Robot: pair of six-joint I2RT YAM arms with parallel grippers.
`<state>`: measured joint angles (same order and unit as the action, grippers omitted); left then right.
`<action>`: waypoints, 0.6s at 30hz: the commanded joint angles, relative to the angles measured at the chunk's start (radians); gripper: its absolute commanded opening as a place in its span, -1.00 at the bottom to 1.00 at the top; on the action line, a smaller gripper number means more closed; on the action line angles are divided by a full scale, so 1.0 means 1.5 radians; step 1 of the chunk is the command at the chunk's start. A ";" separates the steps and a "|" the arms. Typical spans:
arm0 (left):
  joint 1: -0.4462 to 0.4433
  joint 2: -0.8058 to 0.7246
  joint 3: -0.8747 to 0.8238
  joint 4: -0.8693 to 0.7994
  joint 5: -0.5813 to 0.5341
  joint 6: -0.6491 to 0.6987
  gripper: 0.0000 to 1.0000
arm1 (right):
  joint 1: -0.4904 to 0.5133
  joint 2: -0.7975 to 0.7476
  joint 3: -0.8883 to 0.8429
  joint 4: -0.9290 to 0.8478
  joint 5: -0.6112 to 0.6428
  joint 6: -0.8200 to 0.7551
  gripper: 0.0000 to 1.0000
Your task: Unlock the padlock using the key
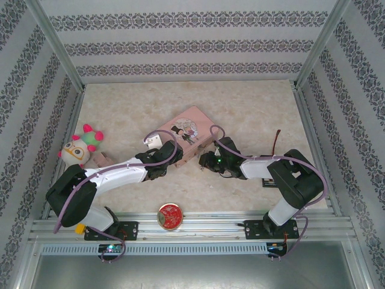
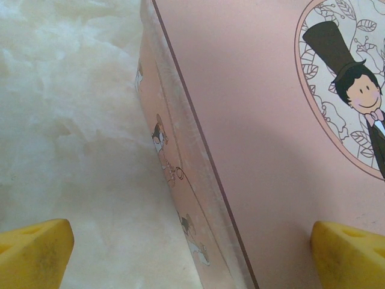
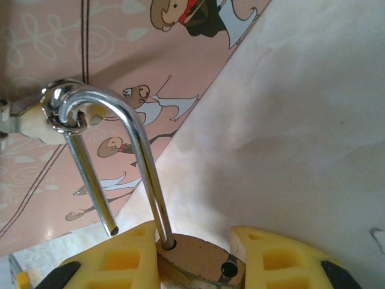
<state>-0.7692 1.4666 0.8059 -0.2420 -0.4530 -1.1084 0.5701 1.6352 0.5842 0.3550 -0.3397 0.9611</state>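
Near edge, top view: both arm bases bolted to the rail. A round red-gold tin (image 1: 170, 215) sits on the rail between the 2 bases.

Right gripper (image 3: 195, 266): the 2 yellow fingers (image 3: 123, 262) pinch the brass body of the padlock (image 3: 194, 254) from either side, and the jaws stand narrow, closed onto it. In the top view this gripper (image 1: 207, 160) sits just off the near right corner of the pink tin box (image 1: 187, 128).

Padlock state, right wrist view: 1 leg of the silvery shackle (image 3: 144, 162) is seated in the body. The other leg ends free above the left finger, clear of the body. 1 empty hole shows in the body's top face. The shackle's bend passes through the hasp loop (image 3: 60, 115) on the side of the box, so the padlock hangs at the box wall, over the table (image 1: 252, 114).

Left gripper (image 2: 192, 259): spread wide, holding nothing. 1 yellow fingertip shows at each lower corner of its wrist view. They straddle the box's short edge, 1 over bare table and 1 over the lid with its top-hatted cartoon figure. I cannot tell whether either fingertip touches the box. In the top view the left gripper (image 1: 170, 156) lies at the box's near left side.

Further left: a plush toy (image 1: 81, 147) with pink and green bobbles, well apart from the box.

Far: patterned walls (image 1: 180, 45) close off the back and both sides.
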 commanded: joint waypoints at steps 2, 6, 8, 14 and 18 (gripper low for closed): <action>0.014 0.000 -0.024 -0.062 -0.002 0.006 0.99 | -0.017 0.030 -0.008 0.078 0.031 0.031 -1.00; 0.015 0.000 -0.025 -0.062 -0.002 0.006 0.99 | -0.020 0.032 -0.013 0.099 0.030 0.036 -1.00; 0.015 0.001 -0.026 -0.062 -0.002 0.006 0.99 | -0.022 0.034 -0.015 0.109 0.030 0.037 -1.00; 0.016 0.003 -0.025 -0.060 0.000 0.006 0.99 | -0.024 0.051 -0.015 0.137 0.022 0.053 -1.00; 0.016 0.002 -0.025 -0.061 0.001 0.006 0.99 | -0.025 0.060 -0.019 0.154 0.023 0.065 -1.00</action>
<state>-0.7635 1.4647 0.8024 -0.2356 -0.4488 -1.1084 0.5472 1.6676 0.5579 0.4725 -0.3874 1.0267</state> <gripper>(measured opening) 0.994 0.234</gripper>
